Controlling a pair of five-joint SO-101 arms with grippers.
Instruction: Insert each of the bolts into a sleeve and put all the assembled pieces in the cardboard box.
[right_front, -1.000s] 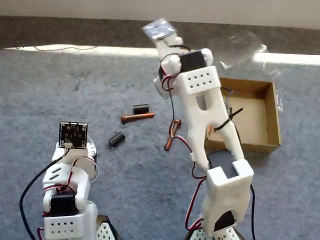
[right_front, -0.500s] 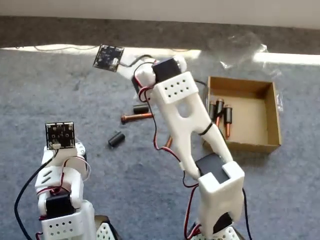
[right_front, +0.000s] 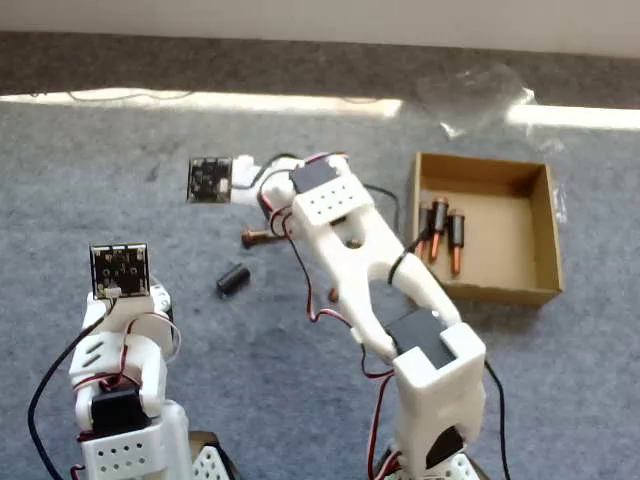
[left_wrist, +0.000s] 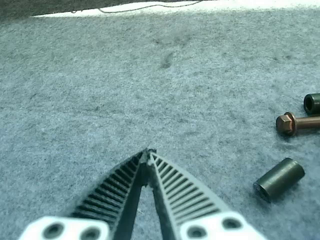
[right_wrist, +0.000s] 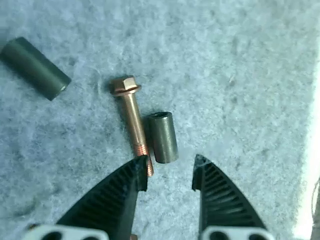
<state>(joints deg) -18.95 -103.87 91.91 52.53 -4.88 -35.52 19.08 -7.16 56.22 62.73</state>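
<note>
Copper bolt (right_wrist: 131, 117) beside sleeve (right_wrist: 163, 136), threaded end at spread right claw (right_wrist: 170, 164)

The grey felt-covered table (right_front: 270, 390) carries a crumpled clear plastic bag (right_front: 478, 100) at its far right and a thin dark cable (right_front: 100, 96) at its far left.

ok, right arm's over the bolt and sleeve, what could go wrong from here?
1. The right jaws stand open, lined up on the sleeve, but one tip overlaps the threaded end of the bolt lying right alongside; closing could pinch both or kick the bolt away.
2. The sleeve is round, on its side on carpet; a glancing touch may roll it.
</note>
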